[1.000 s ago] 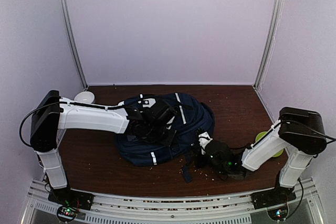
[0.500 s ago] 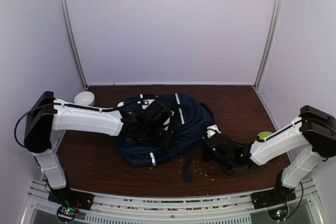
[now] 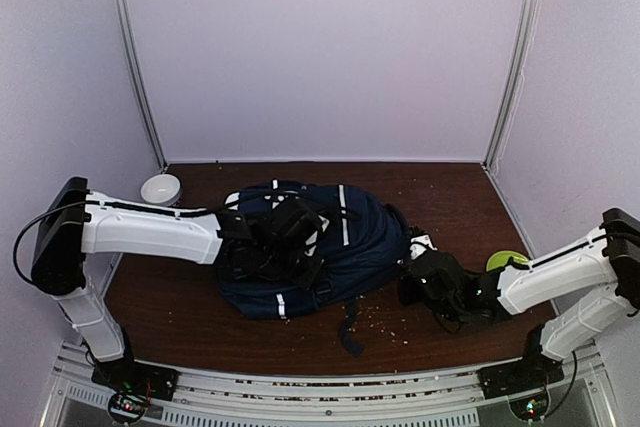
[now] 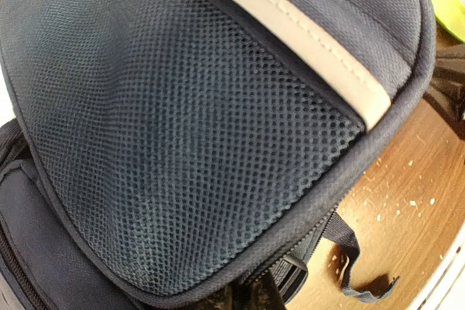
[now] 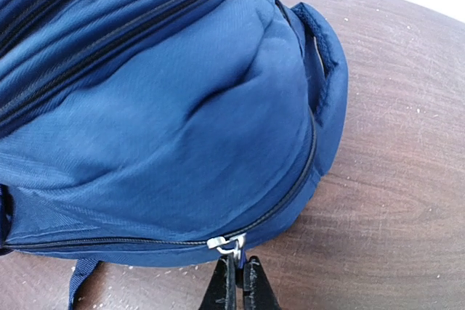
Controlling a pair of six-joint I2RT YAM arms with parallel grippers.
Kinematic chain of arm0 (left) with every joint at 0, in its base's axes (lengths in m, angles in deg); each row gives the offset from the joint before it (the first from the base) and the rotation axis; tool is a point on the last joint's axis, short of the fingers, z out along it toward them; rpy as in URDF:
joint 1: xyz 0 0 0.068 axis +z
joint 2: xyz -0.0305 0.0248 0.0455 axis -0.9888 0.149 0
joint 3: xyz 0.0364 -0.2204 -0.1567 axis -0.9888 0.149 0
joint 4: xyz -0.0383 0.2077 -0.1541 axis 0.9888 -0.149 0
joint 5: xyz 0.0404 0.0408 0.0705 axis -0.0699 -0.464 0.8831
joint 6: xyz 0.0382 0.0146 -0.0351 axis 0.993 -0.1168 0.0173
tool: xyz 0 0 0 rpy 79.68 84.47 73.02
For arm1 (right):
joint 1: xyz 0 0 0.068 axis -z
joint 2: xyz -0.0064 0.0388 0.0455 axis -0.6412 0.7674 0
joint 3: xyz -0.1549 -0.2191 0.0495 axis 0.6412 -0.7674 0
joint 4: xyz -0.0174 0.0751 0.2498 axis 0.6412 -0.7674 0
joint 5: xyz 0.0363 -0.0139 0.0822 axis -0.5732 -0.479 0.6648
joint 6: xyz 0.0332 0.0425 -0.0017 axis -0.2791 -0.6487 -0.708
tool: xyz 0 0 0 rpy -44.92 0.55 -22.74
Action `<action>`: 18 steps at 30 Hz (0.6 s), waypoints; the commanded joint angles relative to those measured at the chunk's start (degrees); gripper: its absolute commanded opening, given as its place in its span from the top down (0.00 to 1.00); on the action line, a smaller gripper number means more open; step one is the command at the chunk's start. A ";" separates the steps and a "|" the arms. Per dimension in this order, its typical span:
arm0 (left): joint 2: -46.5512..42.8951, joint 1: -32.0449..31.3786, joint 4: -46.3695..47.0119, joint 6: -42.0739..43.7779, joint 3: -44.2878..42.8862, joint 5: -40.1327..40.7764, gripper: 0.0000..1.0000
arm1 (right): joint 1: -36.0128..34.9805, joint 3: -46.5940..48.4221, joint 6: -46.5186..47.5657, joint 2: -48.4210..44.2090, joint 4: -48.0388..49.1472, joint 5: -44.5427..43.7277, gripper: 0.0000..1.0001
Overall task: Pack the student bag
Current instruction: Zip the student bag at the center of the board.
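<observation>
The student bag (image 3: 345,247), navy with white stripes, lies in the middle of the brown table (image 3: 180,297). My left gripper (image 3: 287,237) rests on its top left part. In the left wrist view its dark fingertips (image 4: 254,297) are pressed together at the bag's (image 4: 189,121) piped rim, below the mesh pocket. My right gripper (image 3: 412,269) sits at the bag's right edge. In the right wrist view it (image 5: 238,281) is shut on the pull of the silver zipper slider (image 5: 227,242), low on the bag's (image 5: 145,121) side.
A white bowl (image 3: 160,188) stands at the back left. A green object (image 3: 505,260) lies beside the right arm and also shows in the left wrist view (image 4: 447,9). A loose dark strap (image 3: 348,332) and crumbs (image 3: 385,322) lie in front of the bag.
My right gripper has moved right and away along the bag's edge with the zipper pull. The left arm has stretched lower, and the bag has stayed in about the same place.
</observation>
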 commanded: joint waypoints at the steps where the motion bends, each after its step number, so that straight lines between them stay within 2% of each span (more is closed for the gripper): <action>1: -3.97 -0.05 -10.87 -0.40 3.80 2.67 1.00 | 2.22 -3.59 -3.01 -2.86 -6.86 -5.78 1.00; 10: -9.44 -1.68 -16.32 -2.81 8.80 4.27 1.00 | 2.15 -6.94 -5.93 -7.70 -6.00 -0.63 1.00; 18: -15.81 -2.65 -21.59 -7.77 15.45 7.14 1.00 | -1.39 -8.95 -7.02 -12.34 -5.44 1.86 1.00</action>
